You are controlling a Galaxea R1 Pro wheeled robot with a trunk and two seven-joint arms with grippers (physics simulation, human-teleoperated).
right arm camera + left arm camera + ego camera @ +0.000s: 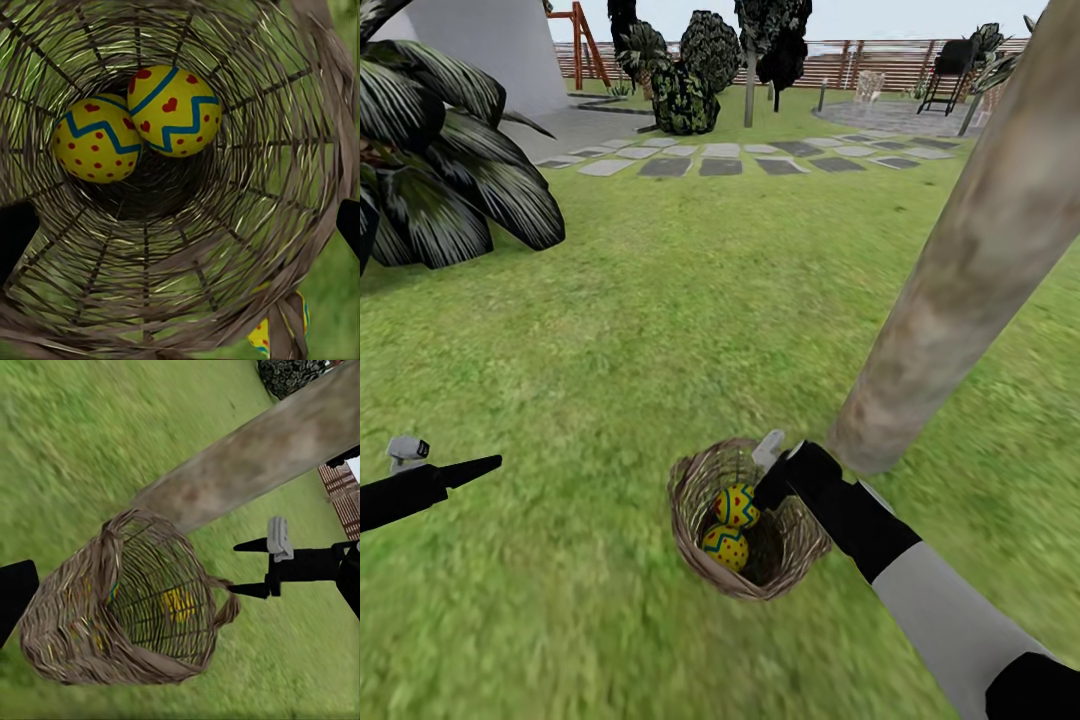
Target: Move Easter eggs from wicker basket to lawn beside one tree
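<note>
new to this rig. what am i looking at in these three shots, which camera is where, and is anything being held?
It is a simulated two-armed robot on wheels. The wide picture comes from its head, looking down over a lawn. The other two come from a camera at each wrist. A wicker basket sits on the grass beside a bare tree trunk. Two spotted yellow eggs lie inside it. The right wrist picture also shows part of a third egg past the basket's rim. The right end effector is at the rim, open and holding nothing. The left end effector hangs off to the side, away from the basket. I cannot tell whether it is open.
</note>
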